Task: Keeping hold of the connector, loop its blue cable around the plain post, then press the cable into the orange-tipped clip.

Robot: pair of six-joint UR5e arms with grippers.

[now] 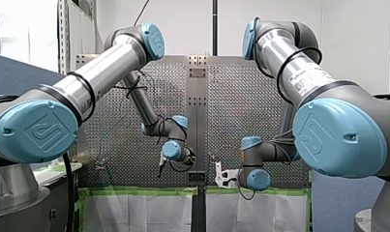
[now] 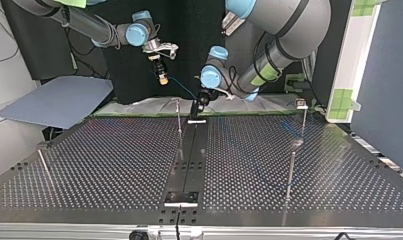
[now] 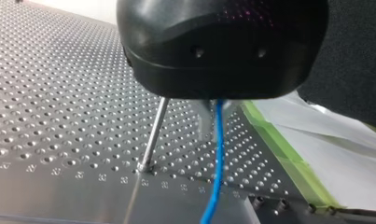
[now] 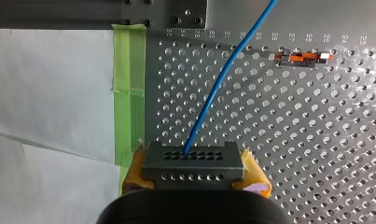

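Connector [image 4: 191, 163] between yellow pads [image 4: 256, 179], right wrist view; post [image 3: 154, 130], left wrist view

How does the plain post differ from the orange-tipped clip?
The plain post is a tall, thin metal rod; the orange-tipped clip sits on top of a tall, thin post and is partly orange. The blue cable passes beside the post, not around it, and runs apart from the clip. Both stand on the perforated table.
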